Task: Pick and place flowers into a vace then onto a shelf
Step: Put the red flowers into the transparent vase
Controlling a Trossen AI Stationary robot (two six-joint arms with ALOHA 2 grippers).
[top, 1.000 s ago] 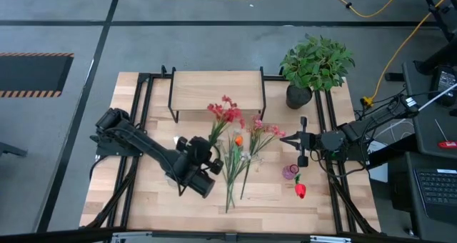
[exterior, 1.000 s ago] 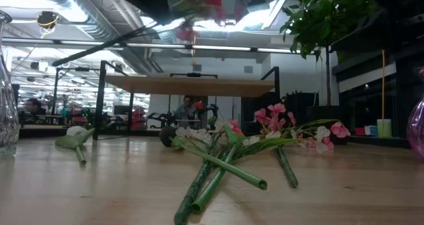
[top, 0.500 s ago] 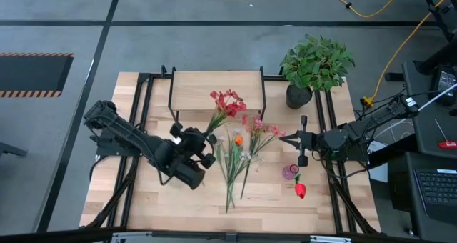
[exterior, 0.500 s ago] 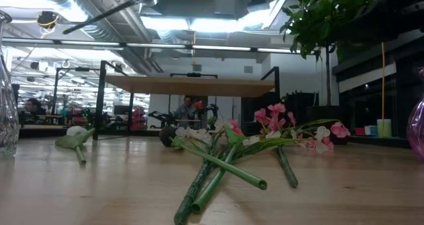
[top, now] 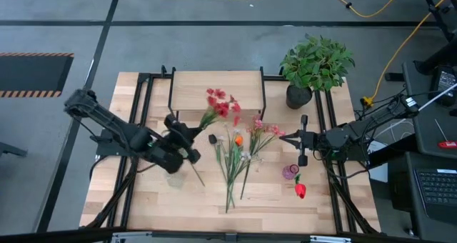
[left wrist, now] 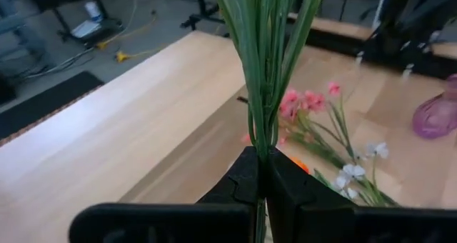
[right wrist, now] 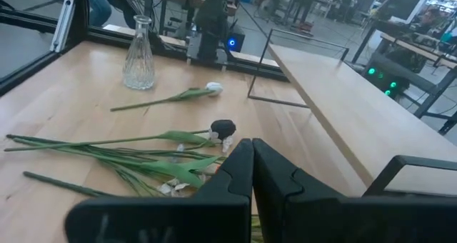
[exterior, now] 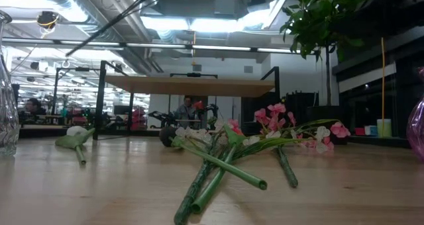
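While its two dark fingers (left wrist: pixel 246 182) press together on a green stem, the left gripper (top: pixel 187 134) hangs above the table (top: pixel 143 193), holding a red-flowered stem (top: pixel 211 111) that slants away from it so the red blooms lie over the near edge of the shelf (top: pixel 216 90) in the high view; the wrist view shows the green stalks rising straight out from between the closed fingertips. Just beyond this gripper, toward the other arm, the remaining flowers (top: pixel 239 154) lie flat in a loose heap on the table, pink, white and orange blooms fanned toward the shelf and stems crossing. A clear glass vase (right wrist: pixel 139 53) stands upright close to the left gripper, with a single white bloom (right wrist: pixel 213 88) lying near it. The right gripper (top: pixel 303 150) waits over the table on its own side, fingers shut on nothing, with a small purple vase (top: pixel 290 172) and a loose red bloom (top: pixel 300 191) just beside it. A potted plant (top: pixel 315 66) stands next to the shelf, behind the right gripper
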